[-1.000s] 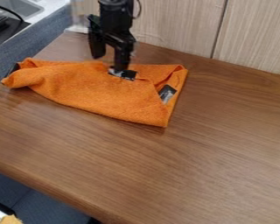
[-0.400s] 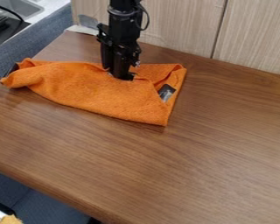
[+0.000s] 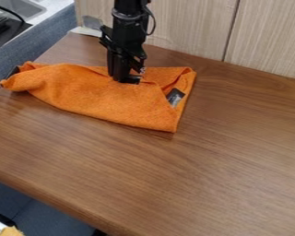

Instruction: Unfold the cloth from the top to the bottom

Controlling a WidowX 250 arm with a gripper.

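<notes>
One brown wood-grain tabletop (image 3: pixel 236 147) spanned most of the frame. An orange cloth (image 3: pixel 94 94), partly folded, lay on it from the left edge toward the upper center. The black two-finger gripper (image 3: pixel 125 79) pointed down at the cloth's upper part, jaws together; whether fabric was pinched could not be determined. A dark patch (image 3: pixel 175 97) occupied the cloth's right end.

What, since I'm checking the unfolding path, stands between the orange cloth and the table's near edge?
Nothing visible: bare tabletop runs from the orange cloth down to that edge. The gripper is at the cloth's upper part, off that path.
</notes>
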